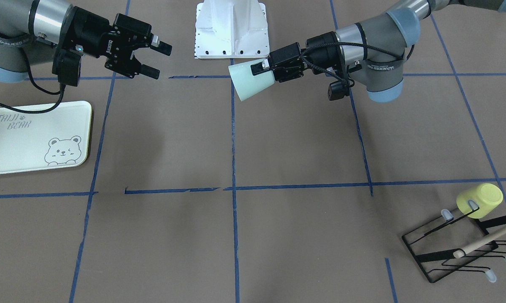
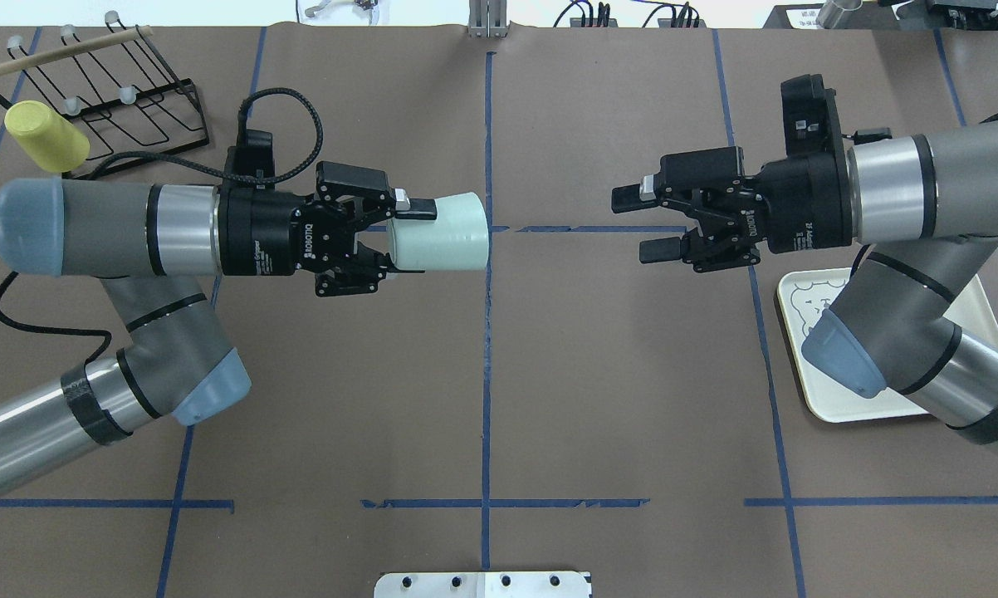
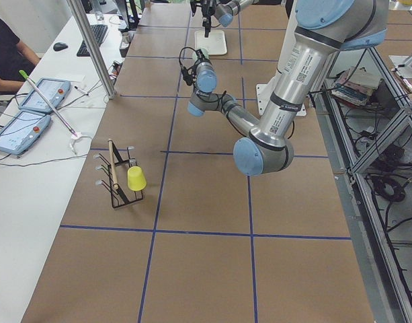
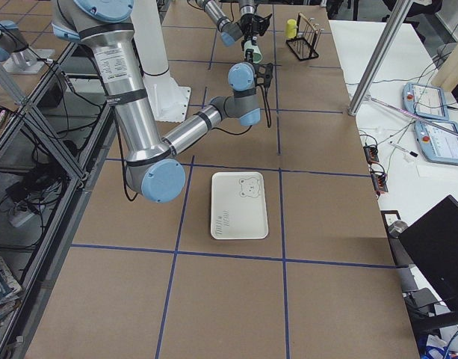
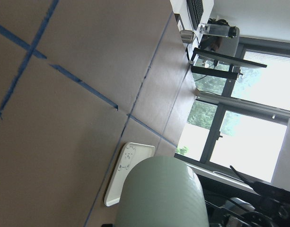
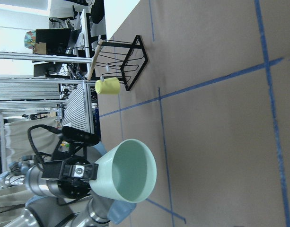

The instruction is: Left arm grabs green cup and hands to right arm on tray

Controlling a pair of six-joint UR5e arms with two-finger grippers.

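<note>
My left gripper (image 2: 403, 237) is shut on the base end of the green cup (image 2: 441, 232), held sideways in the air above the table's middle, its mouth toward the right arm. The cup also shows in the front view (image 1: 249, 81), in the right wrist view (image 6: 128, 171) and in the left wrist view (image 5: 160, 194). My right gripper (image 2: 642, 223) is open and empty, level with the cup and well apart from it; in the front view the right gripper (image 1: 157, 60) is at upper left. The tray (image 2: 819, 390) lies flat under the right arm, bare in the front view (image 1: 21, 143).
A black wire rack (image 2: 125, 91) with a wooden bar stands at the far left corner. A yellow-green cup (image 2: 46, 135) hangs on one of its prongs. The robot's white base plate (image 1: 232, 29) is between the arms.
</note>
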